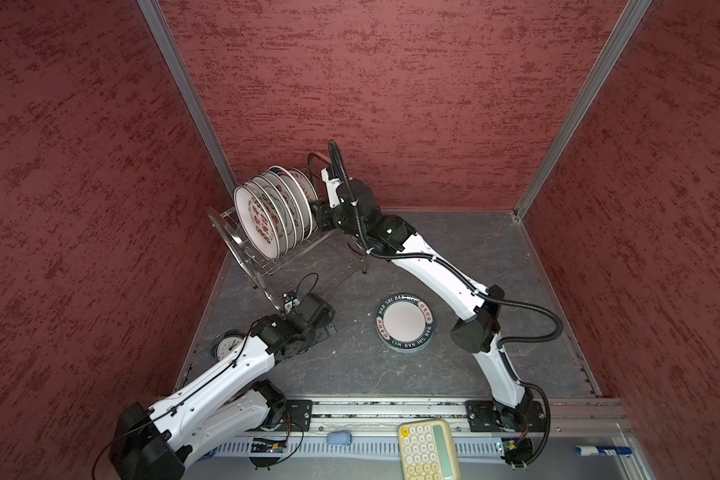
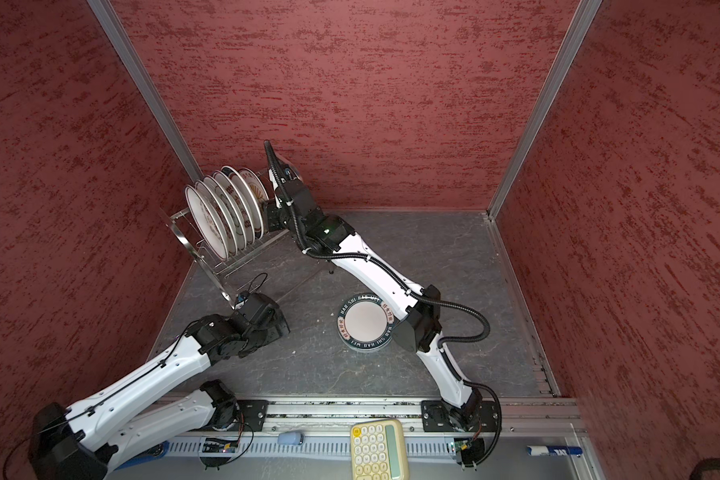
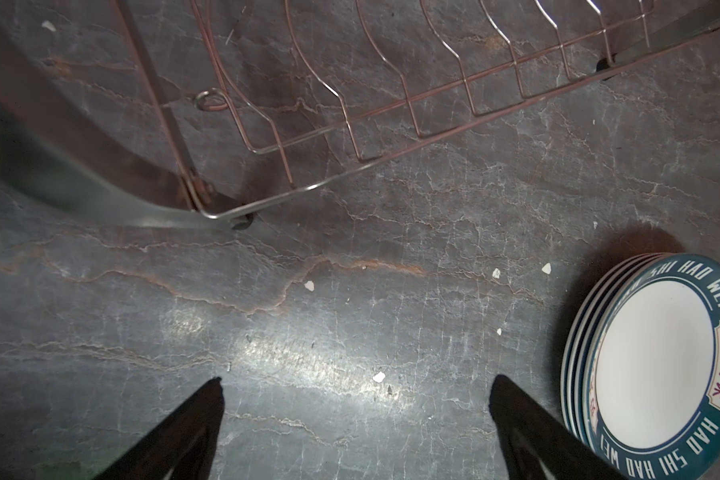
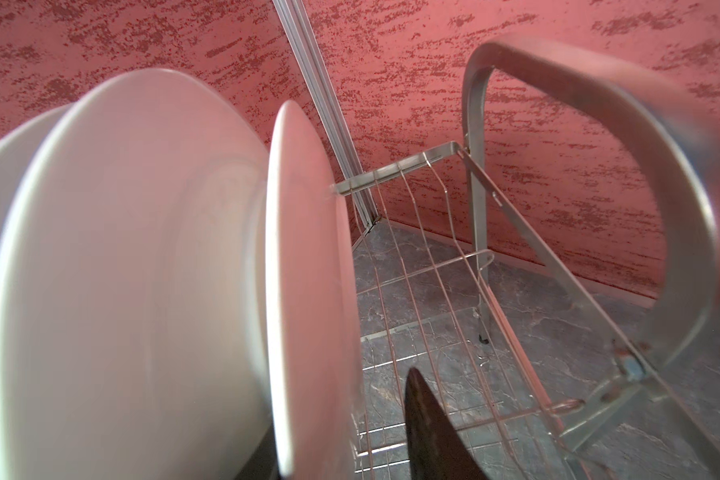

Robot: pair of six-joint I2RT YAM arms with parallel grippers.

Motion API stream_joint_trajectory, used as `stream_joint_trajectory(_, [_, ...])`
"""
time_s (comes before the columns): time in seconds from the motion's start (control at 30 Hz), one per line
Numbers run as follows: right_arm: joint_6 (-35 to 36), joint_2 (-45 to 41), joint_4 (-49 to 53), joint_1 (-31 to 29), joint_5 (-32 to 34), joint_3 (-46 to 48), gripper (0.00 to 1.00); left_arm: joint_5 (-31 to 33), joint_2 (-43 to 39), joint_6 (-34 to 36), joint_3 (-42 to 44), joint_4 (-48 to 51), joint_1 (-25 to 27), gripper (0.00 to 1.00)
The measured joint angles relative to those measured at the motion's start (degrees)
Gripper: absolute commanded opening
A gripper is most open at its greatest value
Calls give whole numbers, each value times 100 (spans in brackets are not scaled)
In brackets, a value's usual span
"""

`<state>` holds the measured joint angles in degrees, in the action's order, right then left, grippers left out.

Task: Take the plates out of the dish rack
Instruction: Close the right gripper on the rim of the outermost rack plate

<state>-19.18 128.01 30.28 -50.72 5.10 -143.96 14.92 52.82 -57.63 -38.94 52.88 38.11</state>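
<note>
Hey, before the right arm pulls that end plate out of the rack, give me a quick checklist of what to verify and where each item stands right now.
1. Reach: right gripper sits at the end plate: ok.
2. Hold: cannot tell; one of the fingers shows beside the plate with a gap, the other is hidden.
3. Way out: dish rack handle arches well apart from the plate: ok.
4. Other arm: left gripper is open, empty, over bare table: ok.
5. Landing spot: stack of unloaded plates lies flat, top plate bare: ok.
</note>
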Motion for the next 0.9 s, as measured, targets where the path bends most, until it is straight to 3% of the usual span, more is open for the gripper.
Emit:
stream_joint_trajectory(0.43, [96, 37, 0, -42, 20, 0, 10, 157, 101, 2, 0, -153, -94, 99])
stream_joint_trajectory(0.9, [404, 37, 0, -155, 640, 0, 1, -33, 149, 245, 44, -479, -98, 99])
